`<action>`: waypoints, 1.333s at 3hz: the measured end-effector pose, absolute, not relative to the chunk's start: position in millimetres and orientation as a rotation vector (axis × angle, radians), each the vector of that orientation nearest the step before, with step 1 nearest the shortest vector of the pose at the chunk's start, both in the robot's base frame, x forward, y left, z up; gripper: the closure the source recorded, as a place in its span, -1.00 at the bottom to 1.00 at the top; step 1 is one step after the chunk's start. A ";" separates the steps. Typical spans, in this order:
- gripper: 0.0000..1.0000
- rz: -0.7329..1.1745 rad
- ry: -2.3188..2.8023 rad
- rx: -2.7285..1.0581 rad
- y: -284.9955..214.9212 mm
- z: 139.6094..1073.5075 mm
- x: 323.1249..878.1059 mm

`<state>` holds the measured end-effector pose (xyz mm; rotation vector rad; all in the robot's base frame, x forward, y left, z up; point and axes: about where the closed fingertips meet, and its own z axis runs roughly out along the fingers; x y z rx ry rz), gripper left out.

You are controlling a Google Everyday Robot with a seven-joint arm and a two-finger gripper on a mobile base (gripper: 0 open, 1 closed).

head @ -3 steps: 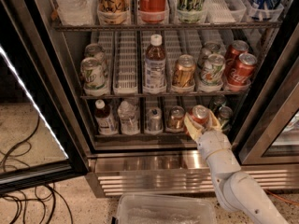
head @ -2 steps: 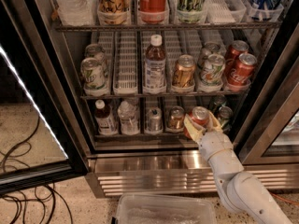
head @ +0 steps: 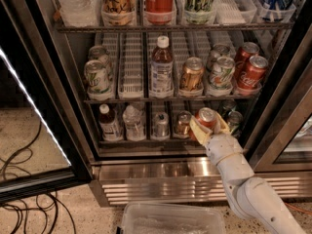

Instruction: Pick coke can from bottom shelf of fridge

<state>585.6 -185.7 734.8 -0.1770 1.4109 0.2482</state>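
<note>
The fridge (head: pixel 161 179) stands open in front of me. The coke can (head: pixel 205 116), red with a silver top, is on the right part of the bottom shelf (head: pixel 141 142) and leans a little to the left. My gripper (head: pixel 209 126) has reached in from the lower right. Its pale yellow fingers (head: pixel 197 128) sit on either side of the can and are shut on it. The white arm runs down to the bottom right corner.
On the bottom shelf stand a brown bottle (head: pixel 109 123), a clear bottle (head: pixel 132 123), a silver can (head: pixel 161 125), a bronze can (head: pixel 183 123) and dark cans (head: pixel 234 119). Two red cans (head: pixel 251 72) sit one shelf up. A clear plastic bin (head: pixel 170 221) lies below. The open door (head: pixel 34 111) and cables (head: pixel 19 179) are at left.
Hardly anything differs; the gripper stays closed around the coke can and has moved it slightly up and to the left.
</note>
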 end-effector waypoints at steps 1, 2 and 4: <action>1.00 0.305 1.315 -0.213 -175.4 773.6 579.4; 1.00 0.364 1.241 -0.258 -164.8 804.1 572.4; 1.00 0.471 1.209 -0.310 -153.3 818.4 559.3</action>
